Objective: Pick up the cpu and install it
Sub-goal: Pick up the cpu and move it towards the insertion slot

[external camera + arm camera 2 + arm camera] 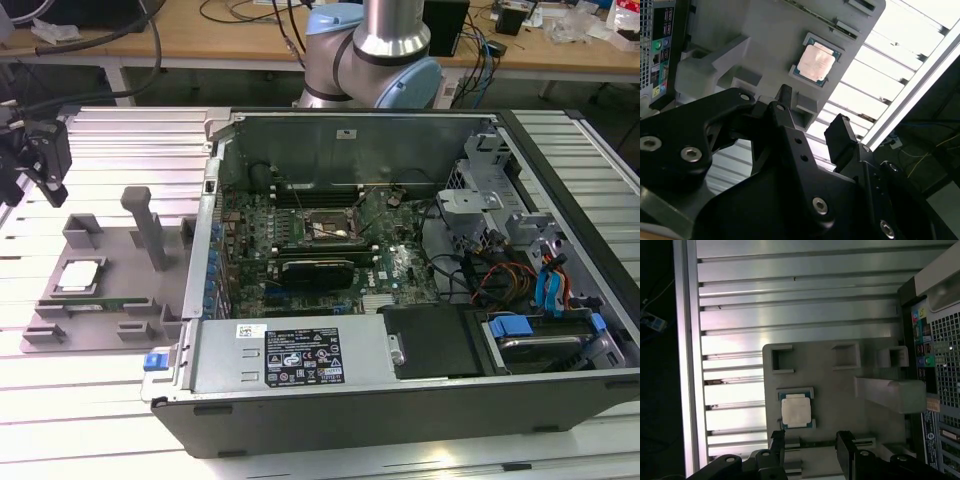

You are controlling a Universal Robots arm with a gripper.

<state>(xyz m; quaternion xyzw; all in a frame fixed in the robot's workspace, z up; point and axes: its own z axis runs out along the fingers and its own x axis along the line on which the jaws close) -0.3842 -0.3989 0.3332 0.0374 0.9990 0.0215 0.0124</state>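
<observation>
The cpu [80,277], a small square chip with a shiny silver top, lies flat in a recess of the grey plastic tray [140,305] at the exterior view's left. Both wrist views show the cpu [816,62] [796,410] too, resting on the tray [765,40] [840,385]. My black gripper [52,185] hangs above the slatted table, up and to the left of the tray. In both wrist views the gripper [812,120] [811,442] is open with nothing between its fingers, a short way from the chip.
An open computer case [560,170] fills the middle and right, with the motherboard socket [325,228] and a long black card [318,270] inside. A grey upright post [150,230] rises from the tray beside the case wall. The slatted aluminium table [130,130] surrounds the tray.
</observation>
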